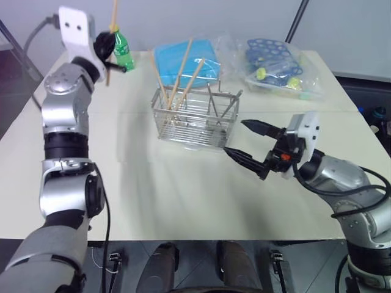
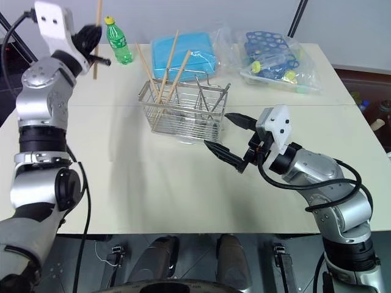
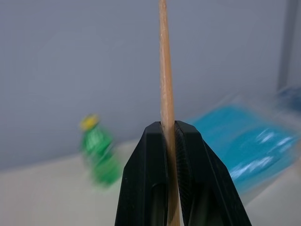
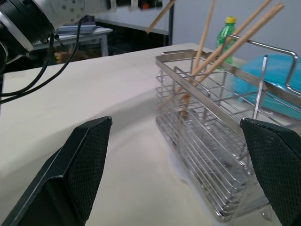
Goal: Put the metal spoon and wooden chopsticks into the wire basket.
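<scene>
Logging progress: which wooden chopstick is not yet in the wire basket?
The pale wooden chopstick upright in the left gripper, raised beside the green bottle.

Green bottle (image 1: 124, 51) upright at the table's (image 1: 183, 189) far edge; blue pad (image 1: 183, 58); clear bags (image 1: 278, 67) alongside

The left tool (image 1: 107, 44), raised over the table's (image 1: 183, 201) far left corner, pinches one upright pale wooden chopstick (image 1: 112, 27). Three more lean in the silver wire basket (image 1: 195, 119) mid-table. The right tool (image 1: 250, 143) gapes just beside the basket.
</scene>
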